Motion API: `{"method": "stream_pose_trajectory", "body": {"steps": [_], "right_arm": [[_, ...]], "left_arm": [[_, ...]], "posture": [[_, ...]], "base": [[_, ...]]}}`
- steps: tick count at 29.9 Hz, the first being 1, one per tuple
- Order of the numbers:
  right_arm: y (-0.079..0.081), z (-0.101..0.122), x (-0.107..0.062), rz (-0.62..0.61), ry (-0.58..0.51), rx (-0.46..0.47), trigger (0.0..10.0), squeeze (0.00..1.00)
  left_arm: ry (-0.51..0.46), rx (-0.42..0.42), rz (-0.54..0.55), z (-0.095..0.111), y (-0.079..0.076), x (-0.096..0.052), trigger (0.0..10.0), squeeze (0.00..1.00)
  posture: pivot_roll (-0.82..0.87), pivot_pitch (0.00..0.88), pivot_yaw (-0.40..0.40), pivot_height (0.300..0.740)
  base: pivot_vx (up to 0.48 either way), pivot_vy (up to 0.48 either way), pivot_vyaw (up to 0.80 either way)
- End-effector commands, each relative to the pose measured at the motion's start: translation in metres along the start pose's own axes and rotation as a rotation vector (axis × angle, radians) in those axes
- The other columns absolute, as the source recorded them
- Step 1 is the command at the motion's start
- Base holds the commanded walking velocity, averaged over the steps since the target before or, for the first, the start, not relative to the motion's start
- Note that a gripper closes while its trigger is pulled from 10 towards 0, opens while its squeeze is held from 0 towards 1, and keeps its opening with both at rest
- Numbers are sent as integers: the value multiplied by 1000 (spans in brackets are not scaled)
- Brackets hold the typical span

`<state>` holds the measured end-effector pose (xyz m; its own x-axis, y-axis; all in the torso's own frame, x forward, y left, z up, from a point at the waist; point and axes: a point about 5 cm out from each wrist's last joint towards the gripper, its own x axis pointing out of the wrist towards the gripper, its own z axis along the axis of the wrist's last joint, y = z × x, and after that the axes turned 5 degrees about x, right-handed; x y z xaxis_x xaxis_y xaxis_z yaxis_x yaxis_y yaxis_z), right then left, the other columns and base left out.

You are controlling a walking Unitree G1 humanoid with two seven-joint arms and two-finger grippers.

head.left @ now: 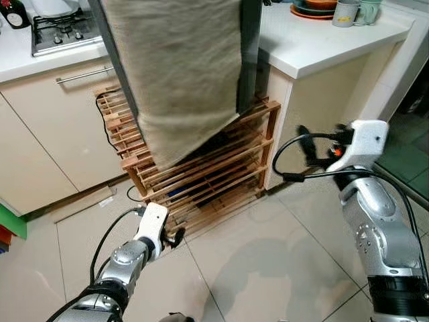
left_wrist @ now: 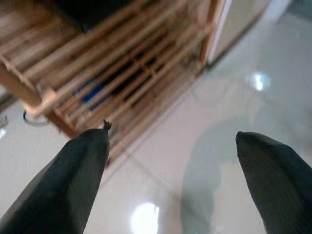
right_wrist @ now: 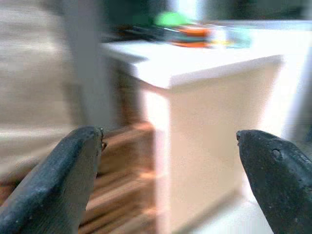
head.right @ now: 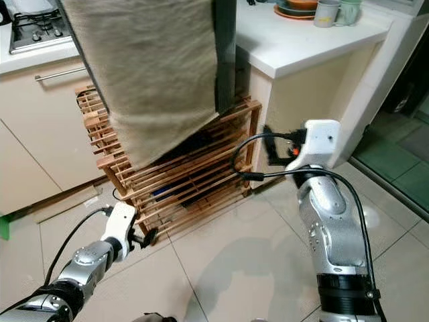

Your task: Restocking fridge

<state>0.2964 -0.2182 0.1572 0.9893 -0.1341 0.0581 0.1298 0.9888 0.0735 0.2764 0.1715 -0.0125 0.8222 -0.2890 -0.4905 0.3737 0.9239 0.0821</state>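
Before the wooden rack (head.left: 201, 168), left tool (head.left: 175, 237) low, right tool (head.left: 310, 149) raised, both spread, empty.

Plenty of open glossy tiled floor (head.left: 268, 268) in front of me, so both arms can swing low. Straight ahead, the slatted wooden rack (head.left: 201, 174) blocks the gap between the cream cabinet with the steel bar handle (head.left: 60, 127) and the white-topped counter block (head.left: 315, 87). A beige cloth draped over a dark upright panel (head.left: 181, 74) hangs over the rack's top. My left gripper (left_wrist: 170, 161), fingers spread, hovers just short of the rack; my right gripper (right_wrist: 170, 165), also spread, faces the counter's corner.
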Motion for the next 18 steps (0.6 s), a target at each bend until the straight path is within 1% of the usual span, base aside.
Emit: {"method": "stream_pose_trajectory", "body": {"steps": [1,2,3,4,5,6,7,9,10,13,14,15,18], "right_arm": [[-18,-13,-6,-151,19,-9,10000,0],[-18,-13,-6,-151,19,-9,10000,0],[-25,-20,-9,-193,37,-8,10000,0],[-30,-27,-12,-225,53,0,10000,0],[-36,-32,-15,-256,65,-5,10000,0],[-36,-32,-15,-256,65,-5,10000,0],[-40,-24,-15,-272,7,-40,10000,0],[-43,-14,-14,-289,-62,-75,10000,0],[-45,-11,-12,-300,-75,-71,10000,0],[-51,-11,-10,-339,-69,-47,10000,0],[-51,-14,-11,-346,-68,-53,10000,0],[-51,-14,-11,-346,-68,-53,10000,0],[-47,-19,-13,-334,-62,-65,10000,0]], "left_arm": [[-142,-14,21,28,8,4,10000,0],[-142,-14,21,28,8,4,10000,0],[-231,12,-8,49,9,8,10000,0],[-330,45,-39,72,8,10,10000,0],[-507,102,-88,120,1,11,10000,0],[-507,102,-88,120,1,11,10000,0],[-609,116,-133,151,-8,8,10000,0],[-682,125,-163,170,-15,5,10000,0],[-714,121,-173,178,-18,3,10000,0],[-740,104,-198,185,-24,1,10000,0],[-734,80,-218,182,-26,3,10000,0],[-734,80,-218,182,-26,3,10000,0],[-714,39,-230,175,-28,4,10000,0]], "posture": [[-123,0,66,740],[-123,0,66,740],[-126,0,63,740],[-125,0,61,740],[-124,0,62,740],[-124,0,62,740],[-126,0,68,740],[-129,0,71,740],[-134,0,77,740],[-140,0,87,740],[-141,0,88,740],[-141,0,88,740],[-144,0,86,740]], "base": [[0,0,0],[0,0,0],[0,0,0],[0,0,0],[0,0,0],[0,0,0],[0,266,-800],[150,281,-800],[398,266,-788],[480,0,-775],[480,0,-769],[480,0,-769],[480,0,-771]]}}
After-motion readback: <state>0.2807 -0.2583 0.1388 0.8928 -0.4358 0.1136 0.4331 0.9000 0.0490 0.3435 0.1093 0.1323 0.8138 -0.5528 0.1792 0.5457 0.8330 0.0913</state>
